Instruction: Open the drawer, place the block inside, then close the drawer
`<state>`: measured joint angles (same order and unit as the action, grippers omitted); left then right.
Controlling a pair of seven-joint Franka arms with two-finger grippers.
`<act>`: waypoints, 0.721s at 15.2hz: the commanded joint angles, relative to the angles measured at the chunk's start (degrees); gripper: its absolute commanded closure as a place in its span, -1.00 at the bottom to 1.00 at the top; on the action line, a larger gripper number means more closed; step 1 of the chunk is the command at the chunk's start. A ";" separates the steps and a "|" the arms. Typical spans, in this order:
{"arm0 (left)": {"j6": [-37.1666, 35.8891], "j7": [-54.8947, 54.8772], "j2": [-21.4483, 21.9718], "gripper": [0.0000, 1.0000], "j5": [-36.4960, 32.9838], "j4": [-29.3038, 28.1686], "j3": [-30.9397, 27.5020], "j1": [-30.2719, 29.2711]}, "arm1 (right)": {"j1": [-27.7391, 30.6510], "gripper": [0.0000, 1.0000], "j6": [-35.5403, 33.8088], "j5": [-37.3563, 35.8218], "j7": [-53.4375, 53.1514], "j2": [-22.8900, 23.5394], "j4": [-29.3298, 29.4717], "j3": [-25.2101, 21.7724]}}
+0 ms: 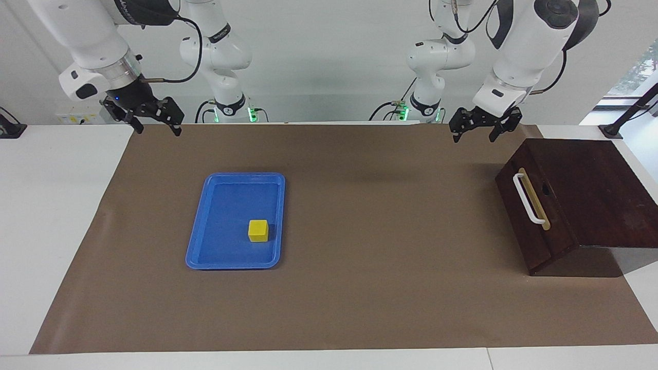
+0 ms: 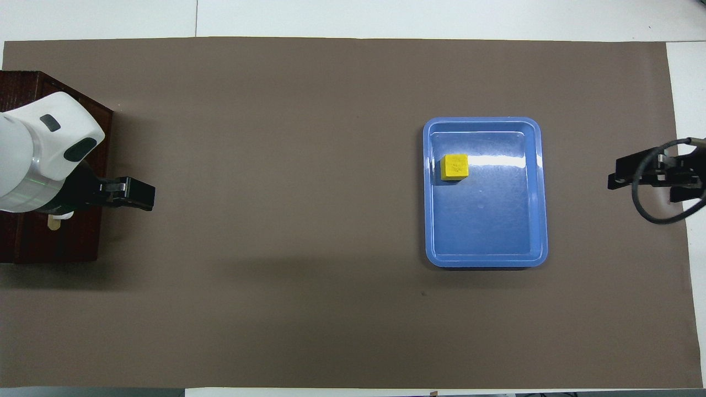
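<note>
The drawer (image 1: pixel 534 226) is shut in its dark wooden box at the left arm's end of the table, its white bar handle (image 1: pixel 528 198) facing the table's middle. The yellow block (image 1: pixel 258 230) lies in a blue tray (image 1: pixel 205 226), seen from overhead too (image 2: pixel 454 166). My left gripper (image 1: pixel 474 136) is open and empty, up in the air over the mat beside the drawer's front. In the overhead view the left gripper (image 2: pixel 132 194) and wrist hide most of the handle. My right gripper (image 1: pixel 159 131) is open and empty, raised over the mat's edge at the right arm's end.
A brown mat (image 1: pixel 380 288) covers most of the white table. The blue tray (image 2: pixel 485 262) sits on it toward the right arm's end. The wooden box (image 1: pixel 591 180) stands at the mat's edge at the left arm's end.
</note>
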<state>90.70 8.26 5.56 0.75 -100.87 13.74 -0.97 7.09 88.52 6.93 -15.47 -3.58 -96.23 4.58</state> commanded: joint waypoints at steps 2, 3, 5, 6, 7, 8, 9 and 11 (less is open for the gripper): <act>2.11 5.53 2.09 -1.00 0.57 -2.49 -0.55 2.45 | 0.29 -1.00 9.36 11.57 -23.92 -2.39 -9.83 0.34; 2.20 5.98 2.17 -1.00 0.57 -2.75 -0.55 2.98 | 0.21 -1.00 12.00 14.83 -30.61 -1.61 -10.98 0.34; 2.64 6.07 2.18 -1.00 0.57 -2.76 -0.46 3.16 | -1.54 -1.00 16.14 19.50 -41.96 2.51 -11.08 0.34; 2.82 5.98 2.18 -1.00 0.66 -2.84 -0.46 3.25 | -1.73 -1.00 18.24 22.13 -46.45 4.18 -11.08 0.34; 3.43 5.98 2.35 -1.00 0.66 -3.54 -0.46 3.51 | -2.34 -1.00 20.70 25.03 -51.11 5.85 -11.17 0.34; 4.48 6.15 2.53 -1.00 0.66 -3.98 -0.46 3.60 | -3.04 -1.00 22.20 27.06 -54.98 7.78 -11.17 0.34; 5.88 6.07 2.44 -1.00 0.57 -5.38 -0.55 3.69 | -3.05 -1.00 22.13 28.82 -57.80 8.50 -11.08 0.25; 9.74 5.81 2.44 -1.00 0.05 -8.98 -0.64 4.13 | -2.95 -1.00 22.30 32.78 -60.29 10.78 -11.25 0.25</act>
<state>95.86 13.70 6.06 0.75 -104.28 13.87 2.05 3.87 110.29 35.98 -72.48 5.51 -107.48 4.82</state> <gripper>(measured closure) 0.000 0.000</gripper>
